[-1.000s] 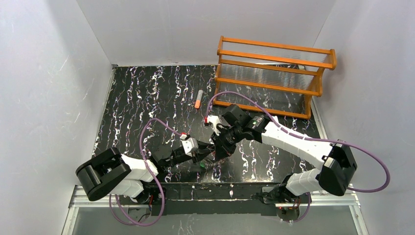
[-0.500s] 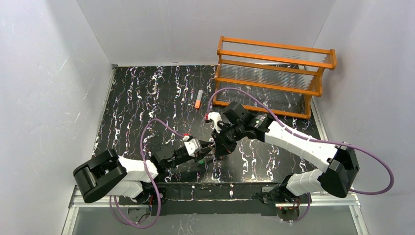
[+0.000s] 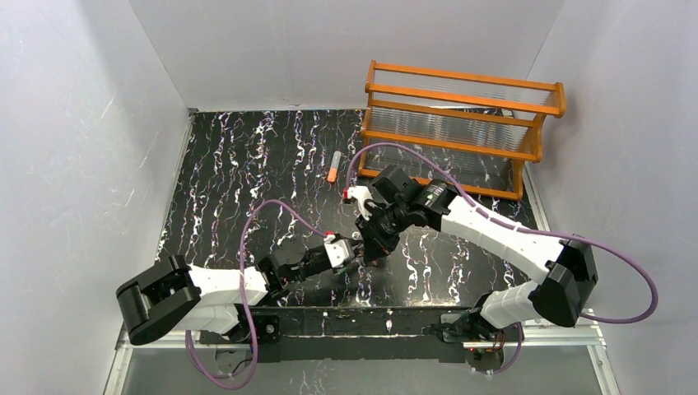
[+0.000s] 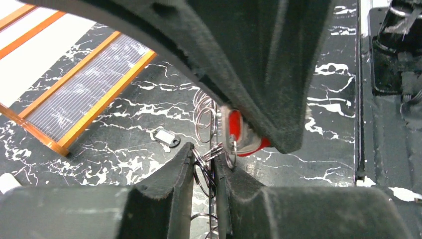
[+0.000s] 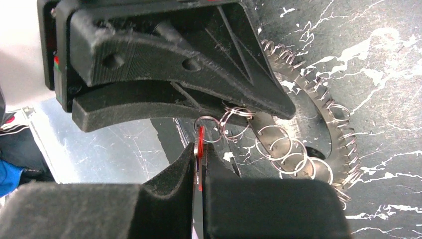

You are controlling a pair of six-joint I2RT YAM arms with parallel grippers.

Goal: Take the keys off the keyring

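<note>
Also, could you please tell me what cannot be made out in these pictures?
Right wrist: the left gripper hides part of the keyring; whether the red key in the right gripper is threaded on the wire loops is unclear.
Left wrist: the right gripper's finger covers half the red key; the left gripper's fingers partly hide the wire loops between them.
Top external: both grippers cover the keyring; the red key is too small.

The left arm (image 3: 222, 284) is stretching low and nearly flat toward the flat grey toothed metal ring (image 5: 311, 107). The left pincer (image 4: 204, 167) is squeezing narrowly onto wire loops at that ring's rim. The right arm (image 3: 494, 234) is arching over from the ring's right, wrist bending downward. The right pincer (image 5: 200, 154) is pinching the small red tag-like key (image 5: 200, 142), its tips almost touching the left pincer.
</note>
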